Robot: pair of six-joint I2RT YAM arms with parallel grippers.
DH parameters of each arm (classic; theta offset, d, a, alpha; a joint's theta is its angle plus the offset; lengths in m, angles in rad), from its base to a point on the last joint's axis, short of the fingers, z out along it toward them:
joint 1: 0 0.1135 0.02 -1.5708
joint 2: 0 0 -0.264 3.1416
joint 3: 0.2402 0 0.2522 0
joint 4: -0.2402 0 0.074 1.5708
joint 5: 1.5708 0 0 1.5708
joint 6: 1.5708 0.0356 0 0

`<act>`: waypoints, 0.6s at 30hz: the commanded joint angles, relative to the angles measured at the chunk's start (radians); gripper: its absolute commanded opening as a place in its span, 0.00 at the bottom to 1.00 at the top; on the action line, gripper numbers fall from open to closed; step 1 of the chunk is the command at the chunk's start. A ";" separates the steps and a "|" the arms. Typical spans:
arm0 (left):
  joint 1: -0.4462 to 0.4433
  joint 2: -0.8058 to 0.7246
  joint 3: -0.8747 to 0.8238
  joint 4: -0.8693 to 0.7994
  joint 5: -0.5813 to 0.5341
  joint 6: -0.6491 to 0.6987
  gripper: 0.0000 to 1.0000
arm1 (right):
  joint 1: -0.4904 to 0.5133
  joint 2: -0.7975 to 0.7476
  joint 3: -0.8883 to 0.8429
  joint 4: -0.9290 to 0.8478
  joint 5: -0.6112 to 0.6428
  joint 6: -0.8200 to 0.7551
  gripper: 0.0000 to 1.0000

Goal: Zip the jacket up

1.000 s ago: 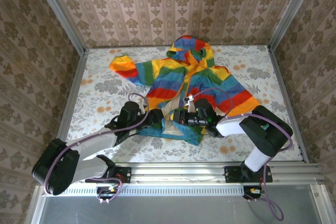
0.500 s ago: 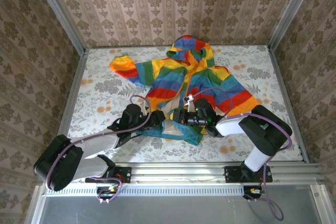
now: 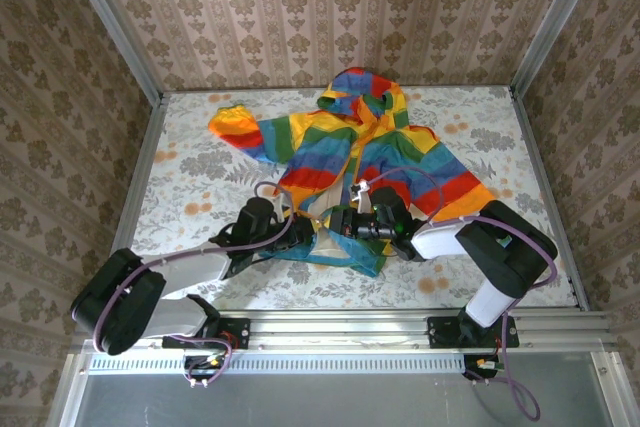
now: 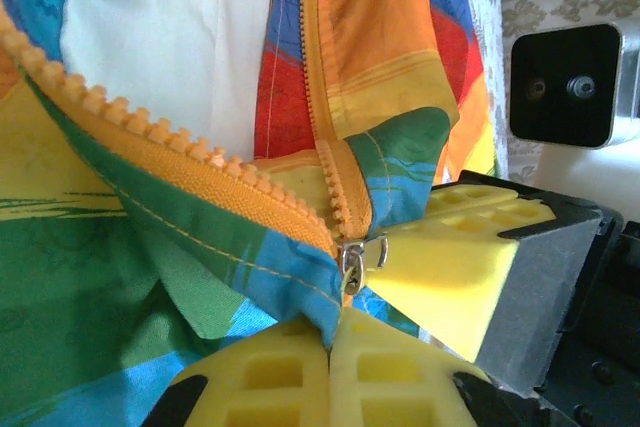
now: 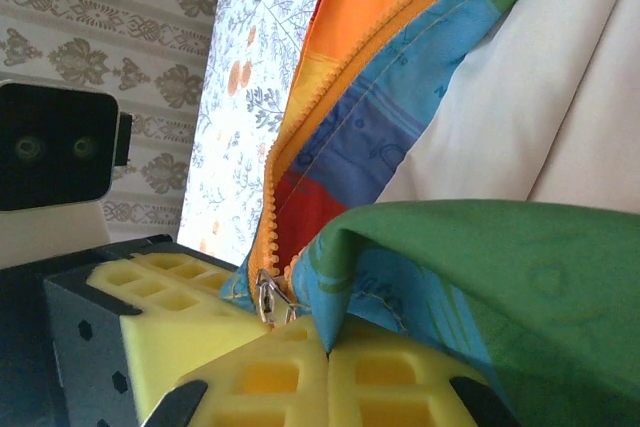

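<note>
Left gripper (image 3: pixel 303 230) comes in from 8 o'clock to the hem of the jacket (image 3: pixel 372 147). Its pads (image 4: pixel 270 379) are pressed together, pinching the blue hem edge right under the slider (image 4: pixel 352 257). My read: it anchors the bottom so the track stays taut for the pull.

Jacket lies on the counter (image 3: pixel 190 182), hood at 12 o'clock, hem at 6, one sleeve out toward 10. Front is open low down, beige lining (image 4: pixel 170 37) showing. Above the slider the two tracks split. The left teeth (image 4: pixel 150 137) run off to 10 o'clock and the other track goes up to 12. So zipping is barely started, slider at the bottom.

Right gripper (image 3: pixel 338 224) reaches in from 4 o'clock, nose to nose with the left one. Jaws are closed too, nipping a fold of green-blue fabric just beside the slider. Probably it steadies the other panel so both sides line up.

Hard to make out:
- The small metal pull tab hangs right at the pad seam, and I can't tell if either gripper actually has it.
- Can't tell if the pin is fully seated in the slider.
- From above, wrists and cables cover the hem, slider and fingertips.
- Wrist views crop everything beyond the lower front.
</note>
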 commanded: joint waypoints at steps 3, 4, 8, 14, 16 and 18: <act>0.031 -0.078 0.048 -0.157 0.095 0.091 0.00 | 0.006 -0.100 0.049 -0.136 0.026 -0.096 0.29; 0.040 -0.093 0.057 -0.183 0.115 0.112 0.00 | 0.007 -0.119 0.057 -0.172 0.028 -0.125 0.35; 0.073 -0.144 0.119 -0.373 0.199 0.243 0.00 | 0.003 -0.238 0.091 -0.351 0.043 -0.280 0.58; 0.110 -0.160 0.234 -0.646 0.299 0.427 0.00 | -0.012 -0.458 0.106 -0.542 0.105 -0.507 0.61; 0.113 -0.156 0.257 -0.700 0.318 0.461 0.00 | -0.013 -0.502 0.112 -0.584 0.121 -0.574 0.61; 0.113 -0.153 0.280 -0.752 0.326 0.495 0.00 | -0.014 -0.525 0.121 -0.615 0.129 -0.620 0.62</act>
